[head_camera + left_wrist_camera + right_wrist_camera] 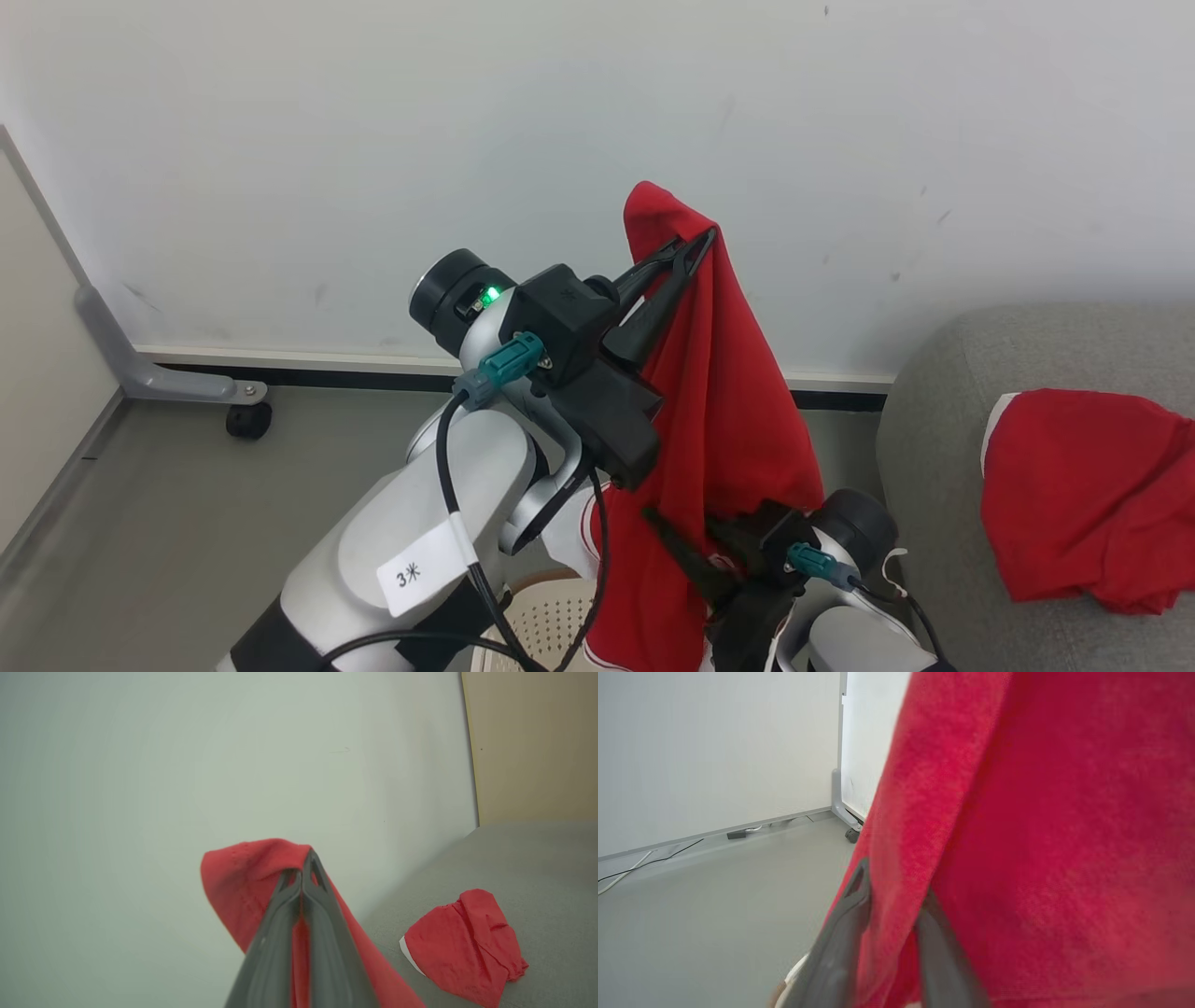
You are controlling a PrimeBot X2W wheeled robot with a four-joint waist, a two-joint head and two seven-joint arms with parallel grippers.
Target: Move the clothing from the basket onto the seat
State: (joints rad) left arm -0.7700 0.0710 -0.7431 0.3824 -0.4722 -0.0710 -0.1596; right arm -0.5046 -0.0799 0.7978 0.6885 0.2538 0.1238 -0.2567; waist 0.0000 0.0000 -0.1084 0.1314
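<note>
The pale left forearm (439, 523) rises closest to the head camera. At its end the left gripper (698, 245) is raised high in front of the wall, its two dark fingers pressed together on a pinch of the hanging garment (738, 411) just under the garment's top fold. The red cloth falls from that single point in a long, limp drape, so it looks light, soft and without any stiffness; it will swing and fold wherever it is carried. Its lower end, with white trim, reaches down to the basket (551, 621) at the bottom of the view, and I cannot tell whether it hangs clear of the rim. Lower down, the right gripper (893, 891) has a vertical fold of the same cloth between its fingers, but they are still closing and not yet squeezing it. The second garment (1083, 495) already lies crumpled on the grey seat (934, 411) to the robot's right, well apart from the basket. Thin cloth can slip from a narrow pinch, so a bunched fold is probably the safer hold, with a second grip lower down to stop the tail from dragging or snagging.
</note>
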